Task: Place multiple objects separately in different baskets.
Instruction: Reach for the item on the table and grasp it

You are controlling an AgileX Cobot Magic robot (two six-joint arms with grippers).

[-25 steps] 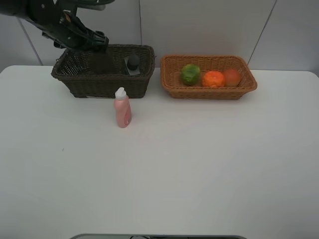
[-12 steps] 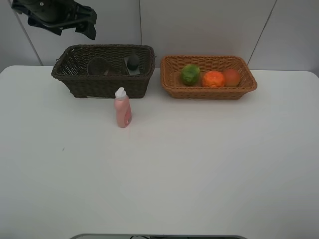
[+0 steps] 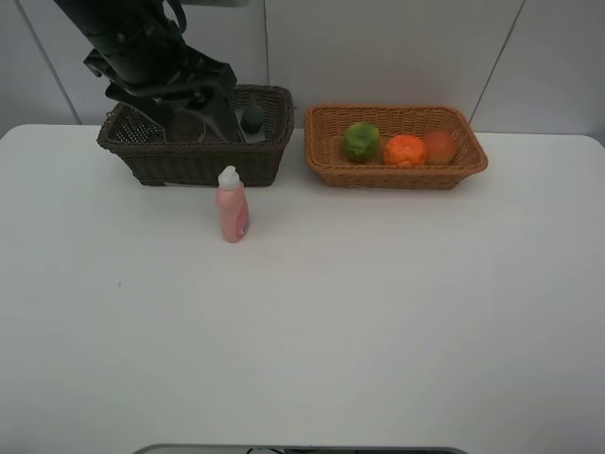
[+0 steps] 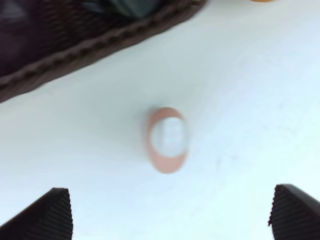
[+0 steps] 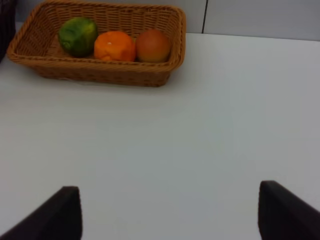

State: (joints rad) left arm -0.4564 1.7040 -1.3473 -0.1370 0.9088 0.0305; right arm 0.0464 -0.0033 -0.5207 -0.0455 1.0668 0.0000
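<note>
Overhead, left hand [image 4: 170,212] spread wide above upright pink bottle [image 4: 169,139].

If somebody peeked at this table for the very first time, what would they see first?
Probably the pink bottle, standing alone on the white table just in front of the dark basket. Next, the bright fruit in the tan basket to the right: a green fruit, an orange and a peach in a row. The black left arm hangs over the dark basket.
</note>
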